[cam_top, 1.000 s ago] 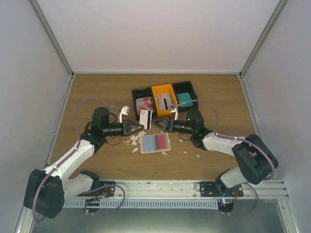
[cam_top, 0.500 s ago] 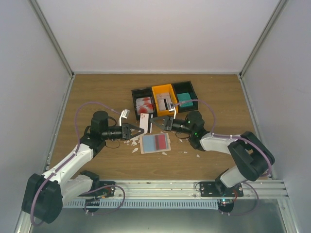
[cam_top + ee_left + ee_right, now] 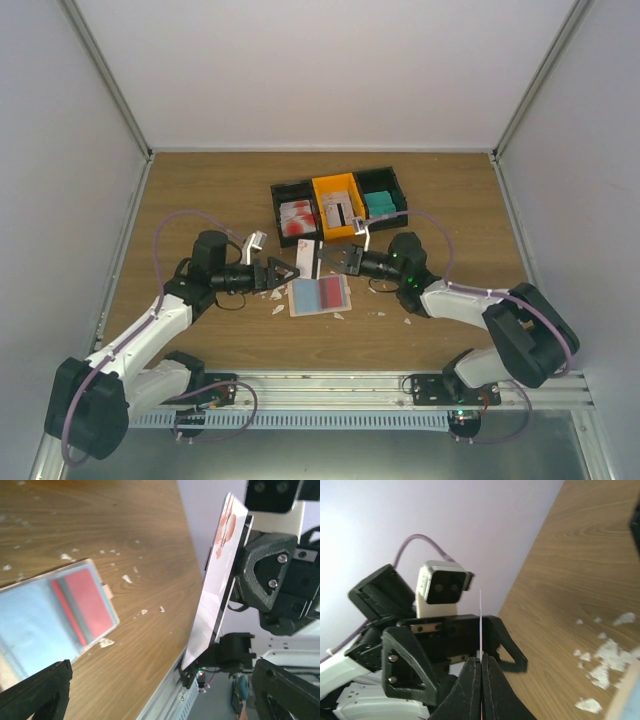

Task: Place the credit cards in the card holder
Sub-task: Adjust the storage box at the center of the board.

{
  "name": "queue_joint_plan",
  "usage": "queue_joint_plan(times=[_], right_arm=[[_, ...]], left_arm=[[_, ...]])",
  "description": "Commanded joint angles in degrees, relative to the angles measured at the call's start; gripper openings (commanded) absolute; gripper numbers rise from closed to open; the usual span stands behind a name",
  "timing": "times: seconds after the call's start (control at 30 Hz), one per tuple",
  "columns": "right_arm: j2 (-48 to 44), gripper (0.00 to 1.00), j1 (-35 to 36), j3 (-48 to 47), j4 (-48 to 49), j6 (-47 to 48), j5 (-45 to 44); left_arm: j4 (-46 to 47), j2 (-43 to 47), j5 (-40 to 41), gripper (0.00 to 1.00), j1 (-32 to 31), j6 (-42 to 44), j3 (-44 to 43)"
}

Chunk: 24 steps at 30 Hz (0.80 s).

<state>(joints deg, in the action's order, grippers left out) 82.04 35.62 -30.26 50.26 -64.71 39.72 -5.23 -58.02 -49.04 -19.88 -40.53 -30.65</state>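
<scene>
Near the pale folding card holder [image 3: 320,294] lying open on the tabletop [image 3: 200,200], right hand [image 3: 322,259] is pinching a red-and-white plastic credit card [image 3: 215,590] upright, left hand [image 3: 287,271] gaping wide and empty; insertion likely needing edge-first pocket alignment.

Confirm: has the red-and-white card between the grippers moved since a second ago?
Yes. The card has shifted toward the near side and slightly right, away from the black bin.

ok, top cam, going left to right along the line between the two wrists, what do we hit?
Black two-finger left gripper, open → thin white red-printed plastic card, upright → black right gripper, shut on it.
</scene>
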Motion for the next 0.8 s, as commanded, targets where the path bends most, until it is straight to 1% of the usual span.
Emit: queue_joint_plan(times=[0.0, 0.13, 0.2, 0.4, 0.47, 0.6, 0.7, 0.77], right_arm=[[-2.9, 0.0, -2.1, 2.5, -9.4, 5.8, -1.2], [-3.4, 0.0, -3.5, 0.6, -24.0, 14.6, -2.3], [-1.8, 0.0, -4.0, -0.6, -29.2, 17.5, -2.4], [7.4, 0.01, -4.3, -5.4, -34.8, 20.2, -0.3], [9.5, 0.0, -4.3, -6.3, -34.3, 20.2, 0.3], [12.2, 0.01, -4.2, -7.3, -34.1, 20.2, 0.6], [13.4, 0.01, -4.3, -8.3, -36.6, 20.6, 0.3], [13.8, 0.01, -4.5, -8.8, -38.9, 21.2, 0.0]], left_arm=[[-5.6, 2.2, 8.8, 0.99, -0.2, 5.4, -1.1], [-7.2, 2.0, 13.5, 0.99, -0.2, 7.0, -0.5], [-6.2, 1.2, 14.2, 0.99, -0.2, 6.8, 0.7], [0.7, -6.0, 10.9, 0.99, -0.2, 3.6, 4.2], [1.6, -8.9, 10.3, 0.93, -0.2, 3.2, 4.7], [3.3, -13.8, 8.8, 0.77, -0.3, 3.2, 5.1], [4.0, -16.4, 8.3, 0.66, -0.3, 3.4, 5.0], [4.4, -17.3, 8.4, 0.61, -0.4, 3.5, 5.0]])
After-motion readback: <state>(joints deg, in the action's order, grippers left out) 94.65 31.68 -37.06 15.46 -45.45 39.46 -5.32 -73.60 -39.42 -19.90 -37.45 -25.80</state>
